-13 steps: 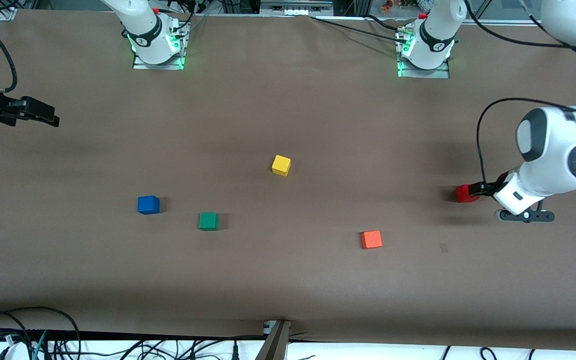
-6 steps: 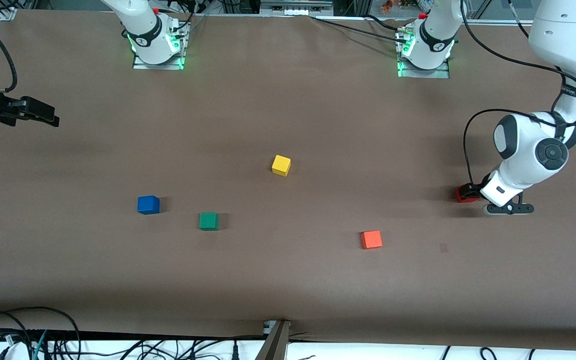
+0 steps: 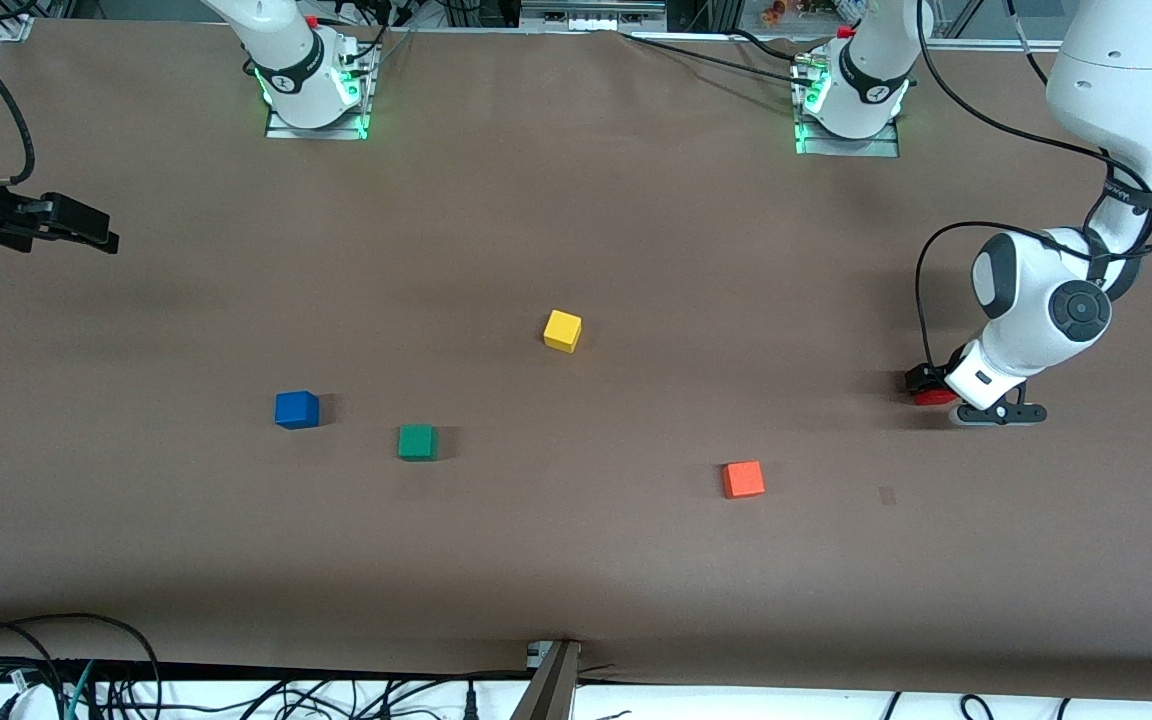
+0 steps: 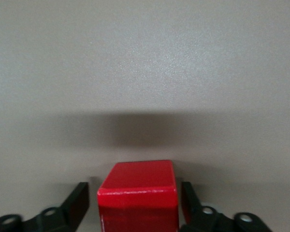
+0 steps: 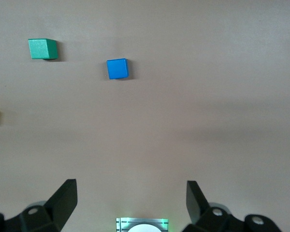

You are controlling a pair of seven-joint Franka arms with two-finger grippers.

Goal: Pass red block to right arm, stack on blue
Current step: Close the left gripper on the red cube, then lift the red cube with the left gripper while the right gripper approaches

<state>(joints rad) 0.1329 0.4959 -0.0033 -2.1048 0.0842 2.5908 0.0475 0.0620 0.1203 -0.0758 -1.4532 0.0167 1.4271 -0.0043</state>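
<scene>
The right claw (image 3: 86, 238) hangs over the desk (image 3: 576, 560) at the right arm's end, fingers spread wide with nothing between them; that arm waits. On the desk, the blue cube (image 3: 297, 409) sits toward the right arm's end, the green cube (image 3: 417, 442) just beside it and slightly nearer the front camera. The yellow cube (image 3: 562, 330) lies mid-desk, farther from that camera. The orange cube (image 3: 743, 479) lies nearer the camera, toward the left arm's end. At that end the red block (image 3: 928, 396) rests on the desk between the fingers of the left claw (image 4: 136, 205), which stand close on either side of it, a thin gap showing by each finger (image 4: 76, 205).
</scene>
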